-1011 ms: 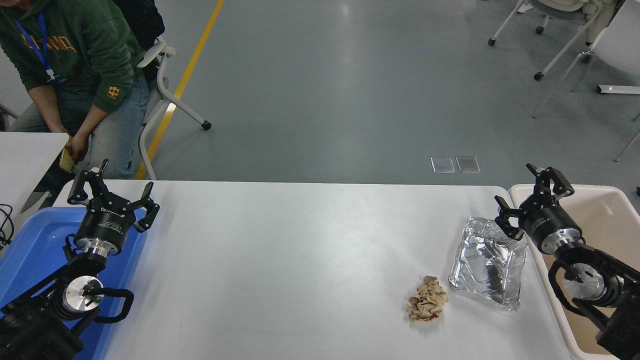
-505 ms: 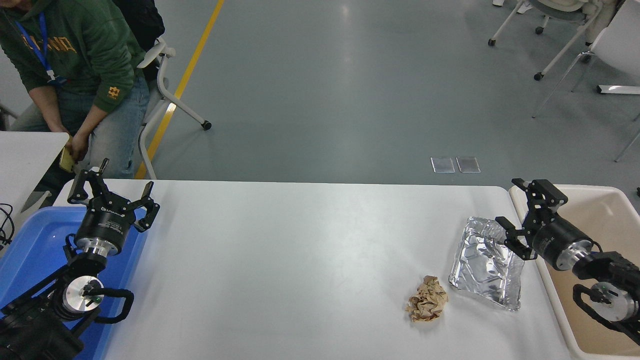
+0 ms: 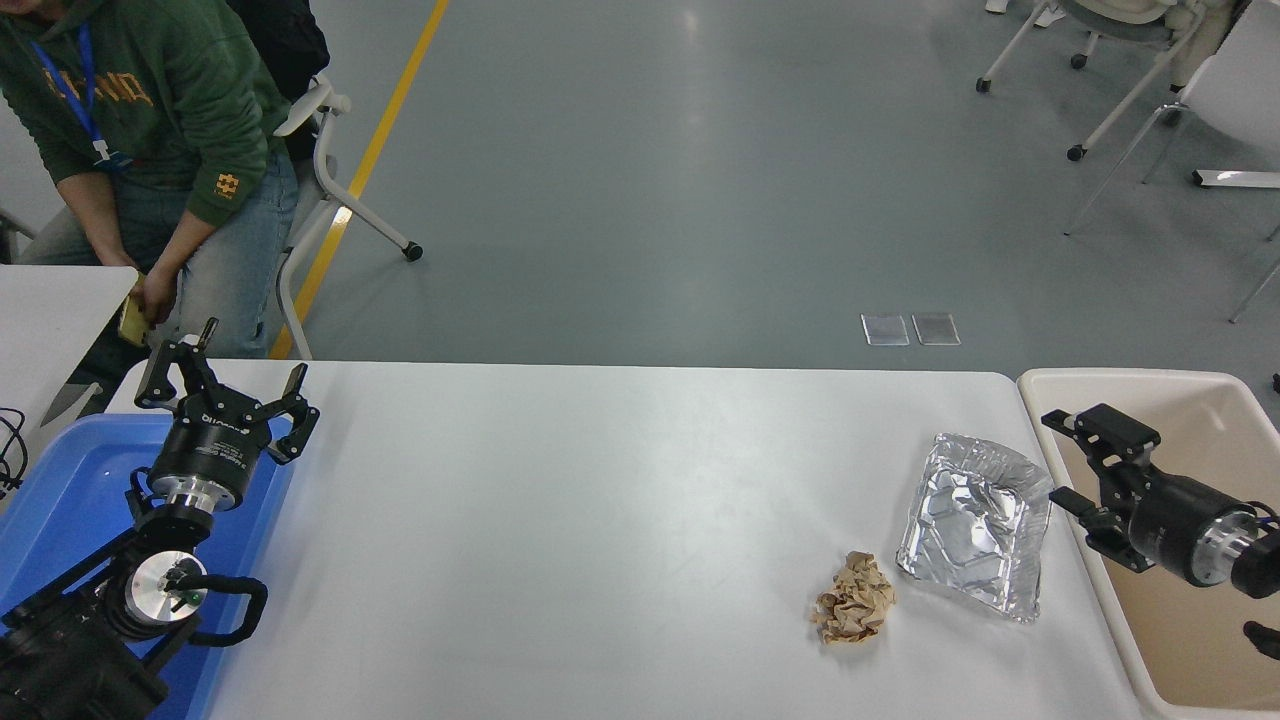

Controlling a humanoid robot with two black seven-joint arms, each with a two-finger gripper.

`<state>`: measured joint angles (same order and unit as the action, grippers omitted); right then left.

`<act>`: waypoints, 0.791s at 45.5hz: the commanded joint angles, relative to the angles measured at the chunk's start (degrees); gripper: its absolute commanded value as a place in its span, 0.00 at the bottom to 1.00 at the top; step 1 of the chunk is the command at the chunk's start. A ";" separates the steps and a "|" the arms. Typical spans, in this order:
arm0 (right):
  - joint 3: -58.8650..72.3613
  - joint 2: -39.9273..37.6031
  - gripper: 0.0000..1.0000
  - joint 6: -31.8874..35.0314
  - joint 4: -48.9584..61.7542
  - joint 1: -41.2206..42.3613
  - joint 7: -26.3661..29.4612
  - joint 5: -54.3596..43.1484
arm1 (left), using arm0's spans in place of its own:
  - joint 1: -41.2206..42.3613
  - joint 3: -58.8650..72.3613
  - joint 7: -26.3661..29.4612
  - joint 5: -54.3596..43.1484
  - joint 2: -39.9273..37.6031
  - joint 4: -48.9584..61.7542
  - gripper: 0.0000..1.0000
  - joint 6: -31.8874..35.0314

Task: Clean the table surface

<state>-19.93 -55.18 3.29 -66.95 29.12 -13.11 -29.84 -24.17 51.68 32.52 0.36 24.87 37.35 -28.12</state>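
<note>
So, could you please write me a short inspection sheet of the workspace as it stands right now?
Surface: table surface, white, no spills visible.
Job's things: crumpled brown paper and crushed foil tray lie near the right end.
Clutter: blue tray at left; beige bin at right.
Grippers: left gripper open, parked over the blue tray; right gripper open, empty, over the bin.
Cables: black cable at the left edge.
Surroundings: seated person, chairs.
</note>
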 commanded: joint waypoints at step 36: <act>14.04 5.51 0.99 -6.36 -1.52 11.66 16.89 -24.30 | 0.00 0.00 0.00 -0.01 0.00 0.00 0.99 0.00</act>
<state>-10.36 -53.18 -0.65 -70.46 37.03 0.40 -50.81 -24.17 51.68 32.52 0.36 24.87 37.35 -28.12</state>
